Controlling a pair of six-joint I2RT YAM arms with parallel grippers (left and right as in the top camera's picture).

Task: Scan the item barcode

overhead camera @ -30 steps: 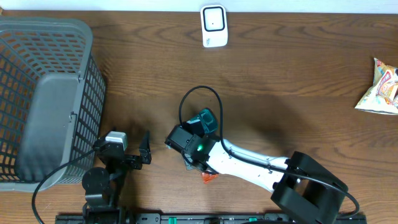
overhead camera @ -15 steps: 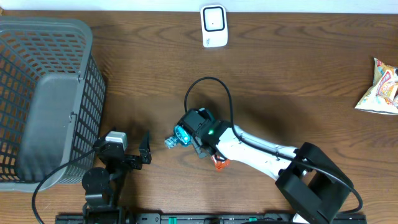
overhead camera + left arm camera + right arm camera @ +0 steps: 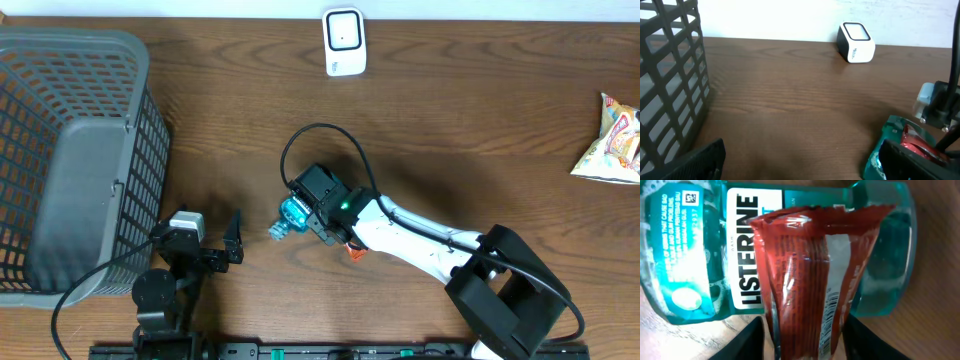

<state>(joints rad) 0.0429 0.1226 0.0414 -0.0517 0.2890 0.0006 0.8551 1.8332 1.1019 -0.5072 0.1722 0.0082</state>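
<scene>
Fingers (image 3: 749, 344) of our right gripper (image 3: 805, 342) stand at a middling width. A red packet (image 3: 807, 280) fills the gap between them and touches both, so we hold the packet. Its print is too blurred for us to read.

Just beyond it a teal Listerine bottle (image 3: 700, 255) lies on its side across the right wrist view. The label faces us, and a small square code is printed near the bottle's upper left corner. The packet overlaps the bottle's middle, but we cannot tell whether the two touch.

From overhead, our right arm (image 3: 420, 240) reaches in from the lower right toward the middle of the table (image 3: 480, 110). The bottle shows teal at the arm's tip, and an orange-red corner of the packet peeks out beside the wrist.

The scanner (image 3: 343, 42) sits at the far edge of the table, well apart from both bottle and packet.

Our left gripper (image 3: 802, 167) rests near the front edge, to the left of the bottle. Its fingers (image 3: 705, 159) are spread wide over bare wood and grip nothing. In its wrist view the bottle and packet show at the lower right, and the scanner shows far ahead.

A grey basket (image 3: 60, 150) stands at the left side of the table, beside the left gripper. A snack bag (image 3: 612, 140) lies at the right edge, well apart from everything else.
</scene>
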